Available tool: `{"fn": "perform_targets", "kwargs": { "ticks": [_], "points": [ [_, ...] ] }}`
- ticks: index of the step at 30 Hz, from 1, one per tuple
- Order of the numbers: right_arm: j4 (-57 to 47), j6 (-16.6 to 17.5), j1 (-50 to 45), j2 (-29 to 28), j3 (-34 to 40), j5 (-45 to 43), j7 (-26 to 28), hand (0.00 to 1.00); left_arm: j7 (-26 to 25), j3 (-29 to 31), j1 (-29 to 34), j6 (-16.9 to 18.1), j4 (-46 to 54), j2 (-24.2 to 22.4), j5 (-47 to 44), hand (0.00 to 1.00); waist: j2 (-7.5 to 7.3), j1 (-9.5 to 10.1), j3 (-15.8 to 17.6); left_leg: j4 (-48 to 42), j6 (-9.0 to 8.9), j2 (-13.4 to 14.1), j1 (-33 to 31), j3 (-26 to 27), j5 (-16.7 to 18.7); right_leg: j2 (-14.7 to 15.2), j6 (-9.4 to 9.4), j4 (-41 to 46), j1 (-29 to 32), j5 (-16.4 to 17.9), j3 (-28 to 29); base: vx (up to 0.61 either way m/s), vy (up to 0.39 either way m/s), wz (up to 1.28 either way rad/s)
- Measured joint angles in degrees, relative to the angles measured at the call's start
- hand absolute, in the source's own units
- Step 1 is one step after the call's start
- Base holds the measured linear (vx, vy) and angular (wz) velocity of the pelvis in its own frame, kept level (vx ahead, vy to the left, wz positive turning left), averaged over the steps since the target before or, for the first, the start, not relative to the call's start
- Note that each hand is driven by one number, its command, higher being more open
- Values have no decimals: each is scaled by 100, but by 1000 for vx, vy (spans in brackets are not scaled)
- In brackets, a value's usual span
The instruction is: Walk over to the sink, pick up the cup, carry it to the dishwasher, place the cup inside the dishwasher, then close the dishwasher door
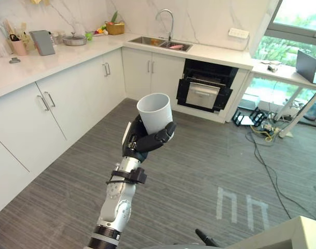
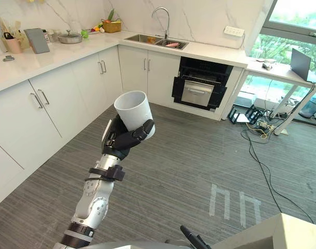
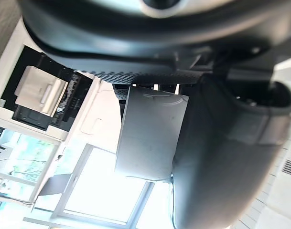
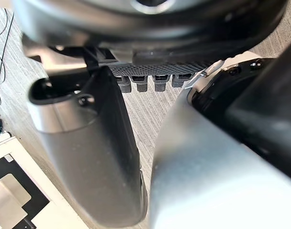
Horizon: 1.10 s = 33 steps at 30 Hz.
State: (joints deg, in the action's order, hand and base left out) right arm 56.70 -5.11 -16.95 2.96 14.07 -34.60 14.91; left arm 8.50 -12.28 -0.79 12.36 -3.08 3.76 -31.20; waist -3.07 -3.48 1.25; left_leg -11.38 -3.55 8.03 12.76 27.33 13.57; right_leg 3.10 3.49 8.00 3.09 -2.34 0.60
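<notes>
A white cup (image 1: 154,112) is held upright over the grey floor in mid-room, with my left hand (image 1: 145,139) shut round its lower half. The left wrist view shows the cup (image 3: 150,136) between the thumb and the fingers. The sink (image 1: 160,42) with its tall tap sits in the far counter. Just to its right, under the counter, is the dark dishwasher (image 1: 206,87), whose steel-fronted door (image 1: 202,95) leans outward. My right hand (image 4: 97,157) shows in its own wrist view, relaxed and holding nothing.
White cabinets (image 1: 59,109) run along the left, under a counter bearing a pot (image 1: 74,39), a basket (image 1: 115,27) and utensils. Cables (image 1: 264,150) trail over the floor at right, by a desk (image 1: 290,75) with a laptop. A pale tabletop corner (image 1: 292,233) is near me.
</notes>
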Motion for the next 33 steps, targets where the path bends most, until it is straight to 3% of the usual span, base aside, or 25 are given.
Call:
{"fn": "perform_targets", "kwargs": {
  "ticks": [5,6,7,8,9,10,11,12,13,16,17,18,19,20,21,22,24,25,26,27,28,29,30,31,33],
  "points": [
    [138,-192,-201,-294,753,222,34,100,-235,117,99,-577,-605,-35,-160,0,-58,-46,-75,310,-164,40,97,-6,-5,17,-53,452,221,276,-450,33,-52,0],
    [134,-218,-228,-315,930,239,74,100,-329,156,144,-726,-736,-39,-216,0,30,-64,-115,339,-414,150,111,71,35,-68,-112,633,282,436,-609,248,-171,-36],
    [152,-226,-209,-270,954,260,92,100,-441,324,324,-802,-791,-44,-270,0,137,-13,-153,-275,-814,414,131,211,196,-241,-251,859,192,731,-973,219,-134,-48],
    [211,-217,-136,-262,945,282,83,100,-455,438,329,-800,-838,-32,-285,0,113,-23,-93,-1160,-778,663,-199,69,246,-320,-357,920,169,893,-951,272,-212,-53],
    [260,-222,-94,-241,928,284,85,100,-532,553,326,-828,-941,-42,-362,0,151,-52,-21,-2641,-604,1057,-796,-328,70,-412,-478,969,40,1002,-949,235,-249,-37],
    [261,-217,-72,-168,915,284,88,100,-604,645,333,-826,-1036,-106,-382,0,241,-1,71,-3957,-257,1266,-1375,-923,-738,-491,-528,1017,-164,1165,-855,235,-249,-36],
    [261,-215,-65,-115,900,286,88,100,-617,717,345,-824,-1073,-137,-385,0,300,26,149,-4373,-237,1320,-1515,-1121,-1268,-503,-573,987,-344,1253,-762,369,-156,-47],
    [251,-171,-18,-46,796,286,87,100,-620,833,355,-799,-1102,-136,-424,0,309,63,356,-5016,-36,1384,-1706,-1381,-1920,-520,-659,882,-746,1363,-661,352,-69,-36],
    [258,-95,73,43,765,277,80,100,-590,833,353,-716,-1102,-149,-481,0,416,59,479,-5341,174,1369,-2039,-1424,-1336,-501,-683,843,-978,1500,-609,419,-88,-28],
    [257,-48,333,119,509,193,68,100,-570,853,374,-653,-1089,-74,-474,0,385,131,558,-4536,195,1082,-2505,-1054,-522,-338,-666,638,-1333,1645,-451,355,-63,-27],
    [254,-14,487,174,306,168,54,100,-574,852,404,-649,-1025,12,-457,0,292,127,610,-3275,164,734,-2527,-896,-439,-188,-573,550,-1489,1692,-408,424,-27,-28],
    [233,62,626,259,166,67,105,100,-589,849,448,-649,-932,1,-451,0,301,124,600,-1550,-27,322,-2519,-950,-640,-107,-501,411,-1562,1756,-336,423,6,-28],
    [227,104,702,302,110,41,128,100,-611,853,496,-647,-831,-27,-438,0,349,127,580,-646,-160,164,-2526,-1039,-834,-112,-471,331,-1605,1774,-277,460,68,-51],
    [231,179,807,347,45,35,142,100,-622,853,570,-629,-686,-33,-354,0,385,245,553,107,-279,9,-2588,-1318,-1575,-127,-405,175,-1647,1787,-57,520,128,-80],
    [243,197,931,316,11,34,150,100,-641,879,594,-619,-652,-12,-256,0,399,342,528,166,4,-94,-2517,-1437,-2110,-91,-314,123,-1695,1787,142,550,144,-75],
    [265,195,1001,246,13,34,131,100,-660,929,588,-621,-656,26,-189,0,300,326,541,170,190,-159,-2491,-1432,-2109,4,-290,133,-1720,1799,152,560,144,-25],
    [367,79,1043,137,35,39,38,100,-695,1111,653,-693,-662,37,-11,0,93,191,541,-501,375,-258,-2418,-1401,-1826,217,7,513,-1825,1544,186,678,138,-2],
    [383,34,998,105,193,40,-41,100,-677,1209,708,-730,-664,62,75,0,56,266,578,-1254,293,-289,-2460,-1295,-1371,286,-12,1000,-1928,1367,180,493,99,-28],
    [381,21,883,140,249,44,-52,100,-665,1220,722,-740,-665,64,102,0,40,272,535,-1116,288,-427,-2348,-1295,-1291,367,-6,1366,-1873,1365,110,300,108,-15],
    [414,-15,704,235,365,50,-70,100,-662,1220,730,-759,-649,15,159,0,163,258,441,-688,384,-480,-2114,-1287,-1409,383,102,2094,-1720,1302,-80,231,139,11],
    [558,-30,602,263,486,54,-128,100,-657,1258,718,-790,-680,152,241,0,23,244,291,-624,596,-706,-1848,-1186,-1119,661,340,3080,-1478,1119,-186,314,143,18],
    [634,-59,545,260,547,58,-130,100,-659,1273,715,-826,-690,229,307,0,-62,248,219,-577,614,-842,-1721,-1169,-1040,835,660,3520,-1310,827,-223,388,102,24],
    [713,-66,412,273,608,59,-121,100,-671,1300,718,-848,-691,282,433,0,-84,224,223,-396,675,-974,-1358,-1254,-922,1069,550,4128,-1092,-161,-498,535,52,25],
    [683,66,295,253,818,51,-59,100,-704,1325,707,-836,-640,271,545,0,87,130,307,-152,725,-998,-985,-1368,-768,1203,200,5045,-658,-176,-711,526,50,24],
    [652,95,301,242,816,48,-45,100,-789,1346,639,-842,-639,338,552,0,85,81,359,3,708,-998,-752,-1491,-687,1128,-165,5677,-123,350,-710,385,-30,35]
  ]
}}
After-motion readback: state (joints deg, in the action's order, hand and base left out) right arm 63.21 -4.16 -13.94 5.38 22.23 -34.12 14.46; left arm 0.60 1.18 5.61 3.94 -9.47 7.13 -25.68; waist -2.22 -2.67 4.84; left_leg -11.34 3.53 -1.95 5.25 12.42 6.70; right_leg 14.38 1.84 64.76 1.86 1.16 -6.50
